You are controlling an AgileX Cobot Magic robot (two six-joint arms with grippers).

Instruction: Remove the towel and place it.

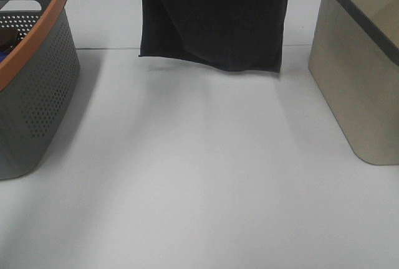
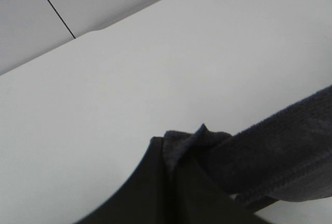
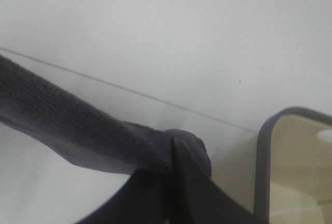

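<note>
A dark grey towel (image 1: 212, 17) hangs spread out above the far middle of the white table (image 1: 206, 175), its lower edge just over the surface. Both grippers are above the frame in the exterior high view. In the left wrist view my left gripper (image 2: 174, 164) is shut on one top corner of the towel (image 2: 270, 167). In the right wrist view my right gripper (image 3: 174, 159) is shut on the other top corner of the towel (image 3: 67, 125). The towel is stretched taut between them.
A grey perforated basket with an orange rim (image 1: 31, 82) stands at the left edge, with dark items inside. A beige bin with a dark grey rim (image 1: 358, 70) stands at the right edge; it also shows in the right wrist view (image 3: 290, 167).
</note>
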